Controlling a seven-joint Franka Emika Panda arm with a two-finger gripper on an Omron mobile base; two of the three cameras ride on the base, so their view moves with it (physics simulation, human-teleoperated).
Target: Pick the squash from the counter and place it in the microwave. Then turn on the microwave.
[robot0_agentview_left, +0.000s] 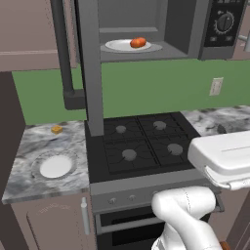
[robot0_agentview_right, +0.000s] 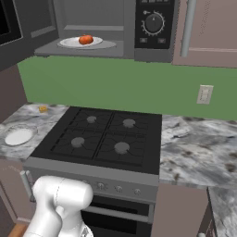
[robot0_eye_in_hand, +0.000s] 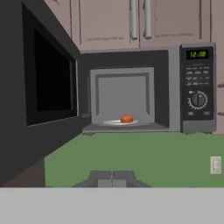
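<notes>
The squash (robot0_agentview_left: 138, 43) (robot0_agentview_right: 85, 39) (robot0_eye_in_hand: 127, 119), a small orange-red lump, lies on a white plate (robot0_agentview_left: 117, 46) (robot0_eye_in_hand: 113, 123) inside the microwave (robot0_agentview_left: 222, 24) (robot0_agentview_right: 152, 23) (robot0_eye_in_hand: 197, 87). The microwave's door (robot0_agentview_left: 90, 63) (robot0_eye_in_hand: 39, 87) stands swung wide open to the left. Its control panel with a round dial is on the right side. My gripper (robot0_eye_in_hand: 113, 177) is shut with nothing between its fingers. It faces the open cavity from some distance back and hangs lower than the cavity. The counter (robot0_agentview_left: 29, 151) (robot0_agentview_right: 199, 148) flanks the stove below.
A black four-burner stove (robot0_agentview_left: 141, 141) (robot0_agentview_right: 106, 134) sits under the microwave. On the left counter are a white plate (robot0_agentview_left: 55, 166) (robot0_agentview_right: 18, 136) and a tiny yellow cube (robot0_agentview_left: 57, 129) (robot0_agentview_right: 43, 109). A wall outlet (robot0_agentview_left: 216, 86) (robot0_agentview_right: 204, 94) is on the green backsplash.
</notes>
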